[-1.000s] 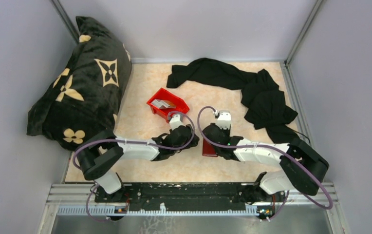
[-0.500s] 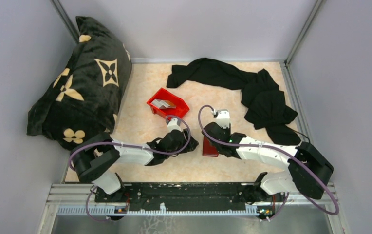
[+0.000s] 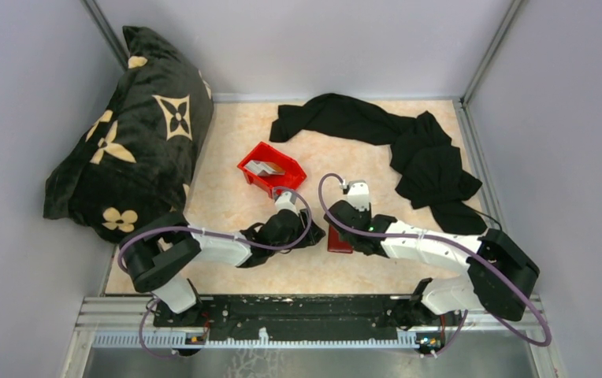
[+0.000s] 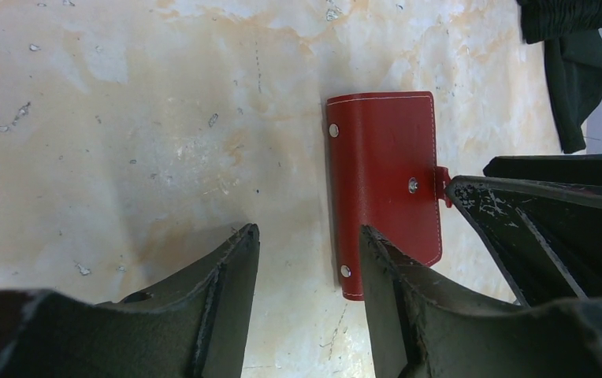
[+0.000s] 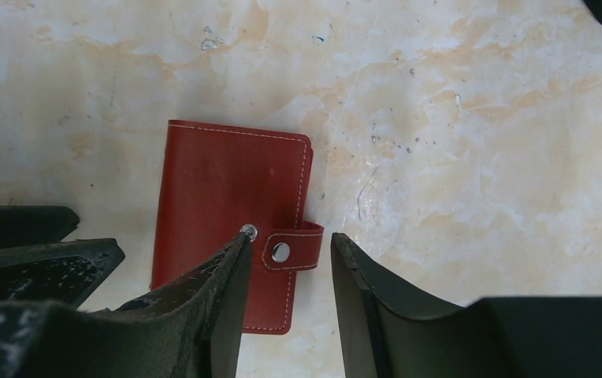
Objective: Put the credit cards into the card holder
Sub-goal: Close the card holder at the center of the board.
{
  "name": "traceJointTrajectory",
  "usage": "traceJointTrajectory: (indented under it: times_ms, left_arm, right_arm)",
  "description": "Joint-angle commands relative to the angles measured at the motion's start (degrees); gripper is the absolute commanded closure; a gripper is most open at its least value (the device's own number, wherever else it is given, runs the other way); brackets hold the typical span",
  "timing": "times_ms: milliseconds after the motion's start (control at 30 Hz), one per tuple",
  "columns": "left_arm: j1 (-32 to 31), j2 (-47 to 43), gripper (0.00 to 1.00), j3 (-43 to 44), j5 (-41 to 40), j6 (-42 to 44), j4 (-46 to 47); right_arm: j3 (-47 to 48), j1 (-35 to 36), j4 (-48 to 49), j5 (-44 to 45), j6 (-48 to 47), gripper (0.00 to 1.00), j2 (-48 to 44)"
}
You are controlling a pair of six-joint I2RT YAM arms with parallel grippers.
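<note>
The card holder (image 5: 227,181) is lying closed and flat on the table (image 3: 235,134), near the middle and towards the arms, with its snap strap wrapping round one long edge. The right gripper (image 5: 290,239) is hovering low over that edge with its jaws standing apart. The strap is sitting in the gap between them, and one fingertip is resting at a metal stud on the cover; nothing is being clamped. The left gripper (image 4: 307,231) is approaching from the opposite side, also with its jaws apart. Bare table and a strip of the holder are showing between them, while one finger is overlapping a corner of the holder; whether it is touching cannot be told. The two grippers are facing each other just across the holder. The cards (image 3: 263,167) are lying in the red bin (image 3: 290,175), just beyond the grippers. A black cloth (image 3: 408,150) is sprawling along the far right, and a patterned pillow (image 3: 136,134) is leaning at the left wall.
</note>
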Motion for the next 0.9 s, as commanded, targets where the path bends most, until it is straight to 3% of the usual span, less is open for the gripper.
traceJointTrajectory:
  times_ms: [0, 367, 667, 867]
  left_arm:
    - [-0.36, 3.00, 0.43, -0.81, 1.45, 0.60, -5.62]
    - [-1.02, 5.55, 0.46, -0.11, 2.55, 0.11, -5.75]
    - [-1.57, 6.61, 0.47, -0.03, 2.87, -0.41, -5.24]
    - [-1.77, 6.79, 0.47, 0.07, 2.78, -0.65, -5.13]
  right_arm:
    - [3.64, 1.15, -0.55, 0.47, 0.78, 0.57, -0.19]
    - [3.35, 1.94, -1.77, 0.77, 1.89, 0.58, 1.15]
    - [2.93, 1.94, -0.88, 0.68, 1.81, 0.69, 2.34]
    - [3.14, 1.93, -0.49, 0.25, 1.72, 0.72, 3.70]
